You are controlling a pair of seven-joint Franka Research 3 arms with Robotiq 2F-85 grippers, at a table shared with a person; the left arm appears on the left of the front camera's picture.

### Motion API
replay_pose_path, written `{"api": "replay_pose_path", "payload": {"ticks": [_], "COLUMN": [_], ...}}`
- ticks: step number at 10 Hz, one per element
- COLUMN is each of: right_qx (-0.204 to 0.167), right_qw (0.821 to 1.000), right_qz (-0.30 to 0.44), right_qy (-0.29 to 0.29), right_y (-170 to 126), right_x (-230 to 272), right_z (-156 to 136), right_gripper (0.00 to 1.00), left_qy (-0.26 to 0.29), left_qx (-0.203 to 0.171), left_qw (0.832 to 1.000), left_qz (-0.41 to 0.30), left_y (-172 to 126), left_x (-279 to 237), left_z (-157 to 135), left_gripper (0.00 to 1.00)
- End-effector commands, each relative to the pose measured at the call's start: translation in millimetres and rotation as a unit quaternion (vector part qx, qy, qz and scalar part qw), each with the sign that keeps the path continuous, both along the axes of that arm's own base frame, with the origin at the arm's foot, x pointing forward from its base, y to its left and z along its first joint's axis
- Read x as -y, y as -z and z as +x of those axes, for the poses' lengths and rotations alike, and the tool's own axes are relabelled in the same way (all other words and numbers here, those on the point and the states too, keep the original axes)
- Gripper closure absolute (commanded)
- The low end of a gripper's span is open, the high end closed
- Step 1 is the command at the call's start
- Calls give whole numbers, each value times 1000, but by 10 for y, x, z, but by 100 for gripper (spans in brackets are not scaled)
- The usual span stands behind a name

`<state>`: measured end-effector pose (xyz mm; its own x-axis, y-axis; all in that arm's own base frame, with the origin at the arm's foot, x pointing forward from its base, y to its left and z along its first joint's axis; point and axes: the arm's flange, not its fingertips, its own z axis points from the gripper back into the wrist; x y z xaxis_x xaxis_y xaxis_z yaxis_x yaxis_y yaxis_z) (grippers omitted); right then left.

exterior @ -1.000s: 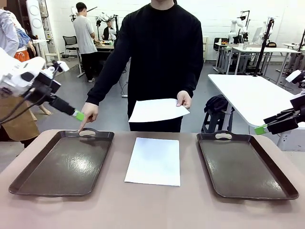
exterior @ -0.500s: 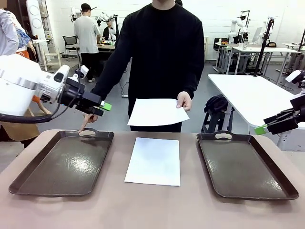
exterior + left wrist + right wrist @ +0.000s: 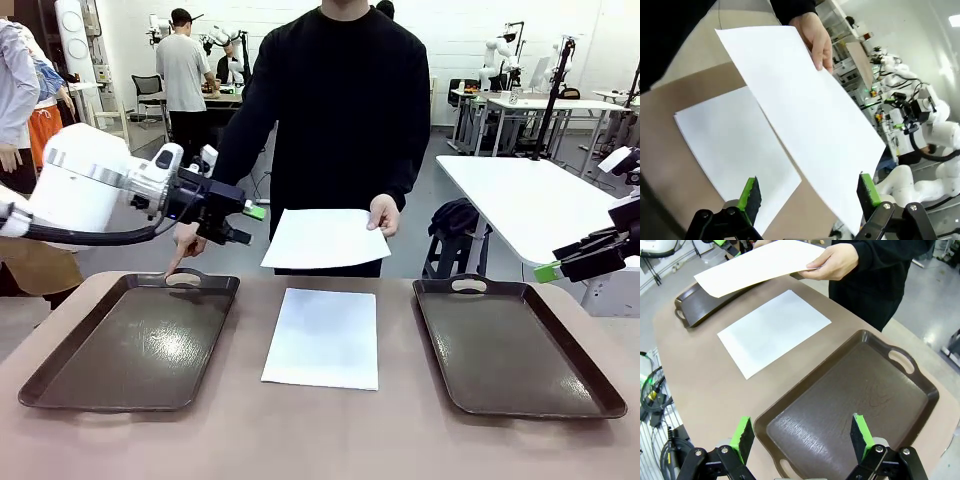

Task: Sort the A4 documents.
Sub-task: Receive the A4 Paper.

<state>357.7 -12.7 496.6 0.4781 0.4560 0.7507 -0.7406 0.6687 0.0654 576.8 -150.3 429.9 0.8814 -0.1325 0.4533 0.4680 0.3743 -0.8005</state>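
1. Left gripper (image 3: 250, 226) hangs in the air just beside the near edge of the sheet (image 3: 325, 237) that the person's hand (image 3: 383, 213) holds out above the table (image 3: 320, 430). Its fingers are spread wide and hold nothing. In the left wrist view the sheet's edge lies across the gap between the pads, and I cannot tell whether it touches either of them.
2. Right gripper (image 3: 802, 435) is likewise spread and empty. It is poised over the right tray (image 3: 850, 405), well apart from both papers.
3. A second sheet (image 3: 322, 338) lies flat on the table between the two trays. The person's other hand (image 3: 185, 240) rests a finger at the handle of the left tray (image 3: 130, 345), probably marking where the offered paper belongs.
4. Risk: if the pads close before the edge is well between them, they may meet on air or catch only a corner.
5. Risk: the paper is thin and limp, so a corner grip would likely let it droop, fold or slip once the person lets go.
6. Risk: a release that comes too early could drop the page onto the other one, mixing the sort.
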Motion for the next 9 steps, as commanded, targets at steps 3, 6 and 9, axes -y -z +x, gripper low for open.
{"api": "replay_pose_path", "payload": {"ticks": [3,6,9], "right_qx": [2,2,2], "right_qw": [1000,1000,1000], "right_qz": [7,7,7], "right_qy": [-9,-9,-9], "right_y": [30,30,30], "right_x": [7,7,7], "right_z": [28,28,28], "right_gripper": [0,0,0], "left_qy": [-10,-11,-23], "left_qx": [-83,-126,-160], "left_qw": [995,990,984], "left_qz": [-56,-68,-82], "left_y": [157,340,406], "left_x": [328,494,564], "left_z": [255,299,308], "left_gripper": [0,0,5]}}
